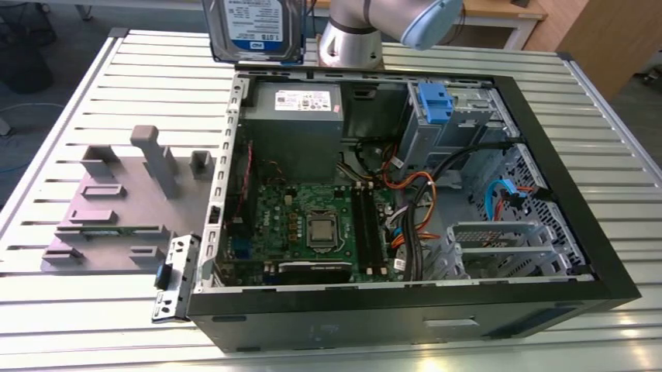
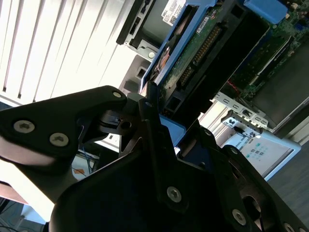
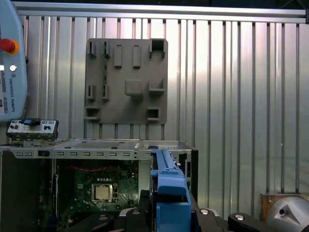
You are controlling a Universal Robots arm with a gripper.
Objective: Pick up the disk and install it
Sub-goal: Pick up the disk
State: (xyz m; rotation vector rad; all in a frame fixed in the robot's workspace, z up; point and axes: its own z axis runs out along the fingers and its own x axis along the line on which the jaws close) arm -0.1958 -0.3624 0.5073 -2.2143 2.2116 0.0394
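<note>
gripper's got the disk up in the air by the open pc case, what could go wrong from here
1. The gripper holds the disk by one edge, high in the air. If it slips, it could land on the case rim or the motherboard.
2. Orange and black cables loop across the space beside the drive cage. The disk or its blue carrier might snag them going in.

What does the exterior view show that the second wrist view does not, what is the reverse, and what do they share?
Exterior view: the label on the disk and the whole grey fixture plate. Second wrist view: the disk's green circuit board and the gripper clamping it. Shared: the blue-framed disk and the open computer case.
</note>
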